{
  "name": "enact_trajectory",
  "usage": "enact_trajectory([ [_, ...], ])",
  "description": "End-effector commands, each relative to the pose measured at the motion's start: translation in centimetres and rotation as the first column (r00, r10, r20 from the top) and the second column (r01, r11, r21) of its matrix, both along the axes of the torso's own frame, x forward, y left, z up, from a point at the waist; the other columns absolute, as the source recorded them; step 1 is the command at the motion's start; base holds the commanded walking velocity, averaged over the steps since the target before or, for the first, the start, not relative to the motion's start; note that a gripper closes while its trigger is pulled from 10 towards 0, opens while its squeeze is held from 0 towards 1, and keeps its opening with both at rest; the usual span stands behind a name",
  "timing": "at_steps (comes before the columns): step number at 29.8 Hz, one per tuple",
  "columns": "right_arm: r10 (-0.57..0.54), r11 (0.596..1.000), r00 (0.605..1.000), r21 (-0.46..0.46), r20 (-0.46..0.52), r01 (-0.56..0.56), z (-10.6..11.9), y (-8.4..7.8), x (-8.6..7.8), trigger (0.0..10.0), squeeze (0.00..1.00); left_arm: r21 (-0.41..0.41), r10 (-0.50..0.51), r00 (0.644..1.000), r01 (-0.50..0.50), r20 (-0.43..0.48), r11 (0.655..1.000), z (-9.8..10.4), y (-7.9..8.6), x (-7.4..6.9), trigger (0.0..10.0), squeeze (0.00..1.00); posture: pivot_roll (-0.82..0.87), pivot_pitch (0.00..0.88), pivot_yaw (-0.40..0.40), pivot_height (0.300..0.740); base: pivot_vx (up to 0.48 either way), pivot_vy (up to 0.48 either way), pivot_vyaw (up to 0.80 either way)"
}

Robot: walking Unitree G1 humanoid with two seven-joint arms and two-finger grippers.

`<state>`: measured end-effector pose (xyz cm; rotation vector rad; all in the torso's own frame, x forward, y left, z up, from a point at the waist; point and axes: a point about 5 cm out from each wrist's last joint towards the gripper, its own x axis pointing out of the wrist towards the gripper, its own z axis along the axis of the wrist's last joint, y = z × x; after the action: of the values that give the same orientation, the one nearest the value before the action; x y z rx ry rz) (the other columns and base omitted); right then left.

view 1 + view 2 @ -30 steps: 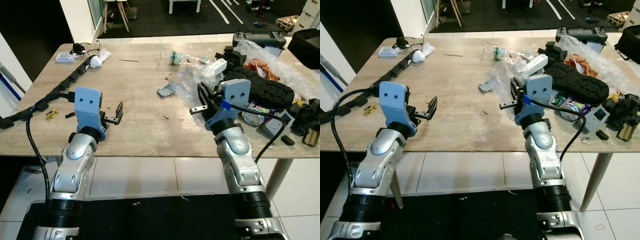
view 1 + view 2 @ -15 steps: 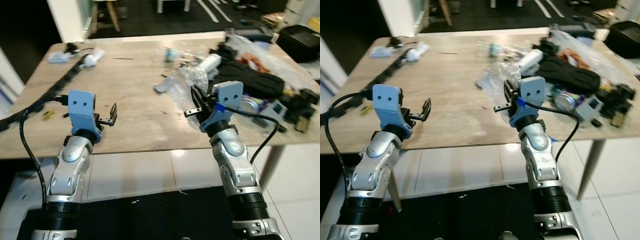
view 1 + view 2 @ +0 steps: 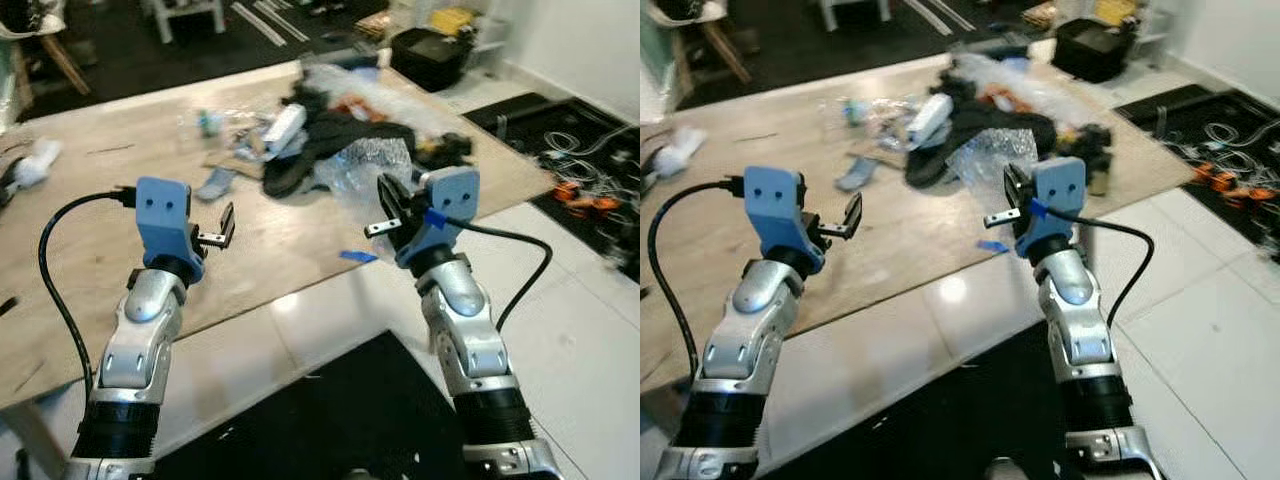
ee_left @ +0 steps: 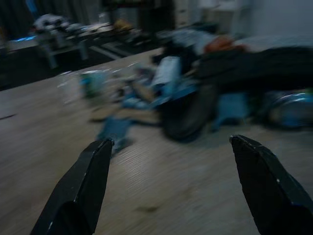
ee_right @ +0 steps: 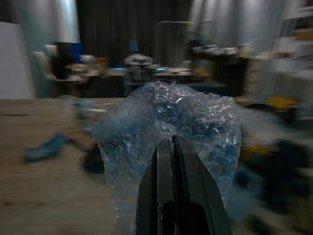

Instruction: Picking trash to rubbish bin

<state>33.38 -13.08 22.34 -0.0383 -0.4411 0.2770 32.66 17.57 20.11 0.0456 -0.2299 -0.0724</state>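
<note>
**Bubble wrap pinched in the right hand, clear of the bench**

Right wrist view gives the plainest look: the right hand [image 5: 172, 147] has its two black fingers pressed together on a crumpled sheet of bubble wrap [image 5: 166, 122], which billows up and out to both sides of the pinch. In the left eye view the same wad [image 3: 365, 165] stands just beyond the right hand [image 3: 385, 212], lifted near the bench [image 3: 90, 290] edge and in front of the heap of clutter [image 3: 330, 130] at the far side.

The wrap looks very light and soft, with no stiffness of its own, so it should droop and swing rather than hold shape. The plastic is probably slick, and a thin fold could slide out of a narrow pinch. A gathered bunch near the middle is the safer place to hold; an edge would likely tear or slip. It is not fragile, so a firm squeeze should do no harm.

The left hand [image 3: 225, 228] is raised over the bench with its fingers spread wide, holding nothing and touching nothing. No rubbish bin can be made out here, so the wrap has yet to reach it.
</note>
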Motion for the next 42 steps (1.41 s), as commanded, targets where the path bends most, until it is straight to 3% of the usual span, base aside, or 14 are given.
enact_trajectory([
  [1,-0.003,1.0,1.0,0.012,-0.028,0.003,-0.5,0.1,-0.1,10.0,0.0,0.006,0.022,1.0,-0.022,-0.004,1.0,-0.3,0.4,-0.2,10.0,0.0,0.03,0.121,0.033,0.74,0.0,0.0,-0.8],
  [6,-0.01,1.0,0.999,0.011,-0.05,0.01,-1.2,0.2,-0.1,10.0,0.0,0.038,0.022,1.0,-0.022,-0.014,0.999,-0.6,0.6,-0.4,10.0,0.0,0.03,0.117,0.021,0.74,0.0,0.0,-0.8],
  [12,-0.025,0.999,0.987,0.024,-0.16,0.03,-4.4,-0.3,-0.5,10.0,0.0,0.035,0.02,0.999,-0.019,-0.041,0.999,-1.9,1.5,-1.1,10.0,0.0,0.04,0.116,0.009,0.74,0.0,0.0,-0.8],
  [16,-0.053,0.994,0.959,0.078,-0.277,0.078,-7.4,-1.4,-1.5,10.0,0.0,0.024,-0.002,0.996,0.004,-0.093,1.0,-3.6,1.4,-2.6,10.0,0.0,0.04,0.115,0.006,0.74,0.0,0.0,-0.8],
  [23,-0.086,0.992,0.938,0.06,-0.335,0.112,-9.6,-1.9,-3.1,10.0,0.0,-0.071,-0.016,0.989,0.005,-0.149,0.997,-5.0,1.4,-3.8,10.0,0.0,0.04,0.12,0.014,0.74,0.0,0.0,-0.8],
  [27,-0.119,0.989,0.914,0.034,-0.388,0.143,-11.5,-2.8,-4.7,10.0,0.0,-0.13,-0.083,0.982,0.06,-0.171,0.99,-6.5,0.5,-4.8,10.0,0.0,0.03,0.127,0.016,0.74,0.0,0.0,-0.8],
  [31,-0.145,0.984,0.895,0.031,-0.422,0.174,-12.7,-3.7,-5.5,10.0,0.0,-0.069,-0.081,0.982,0.07,-0.173,0.995,-7.0,0.3,-5.3,10.0,0.0,0.03,0.131,0.018,0.74,0.0,0.0,-0.8],
  [42,-0.226,0.958,0.847,0.046,-0.481,0.282,-14.0,-6.0,-7.0,10.0,0.0,-0.054,-0.082,0.98,0.073,-0.181,0.996,-7.8,1.6,-5.9,10.0,0.0,0.03,0.134,0.023,0.74,0.0,0.0,-0.8],
])
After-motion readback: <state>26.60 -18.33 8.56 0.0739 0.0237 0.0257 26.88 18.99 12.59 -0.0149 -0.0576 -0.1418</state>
